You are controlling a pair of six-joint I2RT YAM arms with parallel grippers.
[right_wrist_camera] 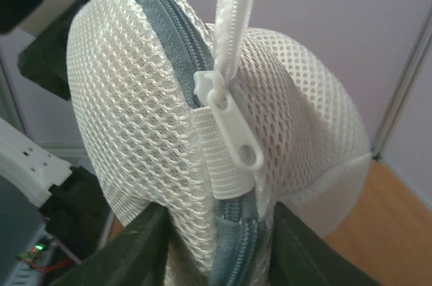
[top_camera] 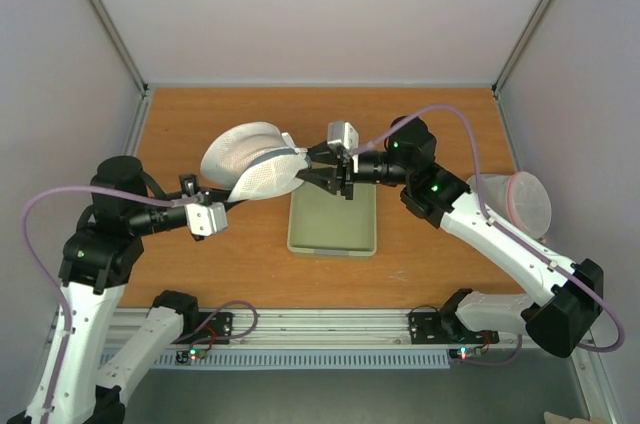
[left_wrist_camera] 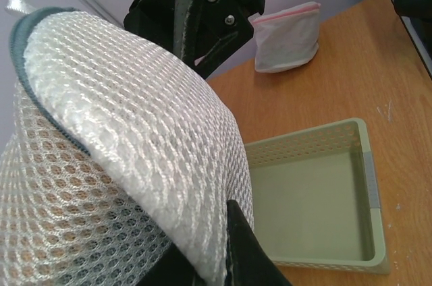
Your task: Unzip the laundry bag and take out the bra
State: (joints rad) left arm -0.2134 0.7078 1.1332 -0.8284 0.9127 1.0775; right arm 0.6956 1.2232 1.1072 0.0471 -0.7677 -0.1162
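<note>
Two arms: both met at the laundry bag (top_camera: pixel 255 164), which was held up off the desk (top_camera: pixel 190 124) just beyond the far left corner of the pale green tray (top_camera: pixel 331 234).
Left fingers (left_wrist_camera: pixel 246 259): narrow, pinched on the bag's mesh wall at its near left side.
Right fingers (right_wrist_camera: pixel 135 252): partly open, still closing across the bag's right end, one on each side of the grey zip band (right_wrist_camera: pixel 162 23).
Zip: appeared fully closed. The white slider (right_wrist_camera: pixel 229 131) sat just above the right fingers, with its ribbon pull (right_wrist_camera: pixel 235 3) standing upward.
Bra: not visible, presumably inside the bag. A warm tint behind the lower mesh in the left wrist view could have been the bra or the desk; which one could not be told.
Other item: a translucent pouch with a pink rim (top_camera: pixel 522 202) lay well apart, at the right.
Progress: judged to be at the first step, with unzipping not yet begun.
Risk 1: with both sets of fingers occupied, neither could take the pull. Letting go on one side would probably let the soft bag sag or swing from the other grip.
Risk 2: the right grip was closing on the zip band right beside the slider and might block its travel.
Risk 3: the ribbon looked thin and limp, so a pinch could miss it or slip off.
Risk 4: the mesh seemed to yield easily. A tug on the slider might drag the whole bag out of the left fingers rather than part the teeth.
</note>
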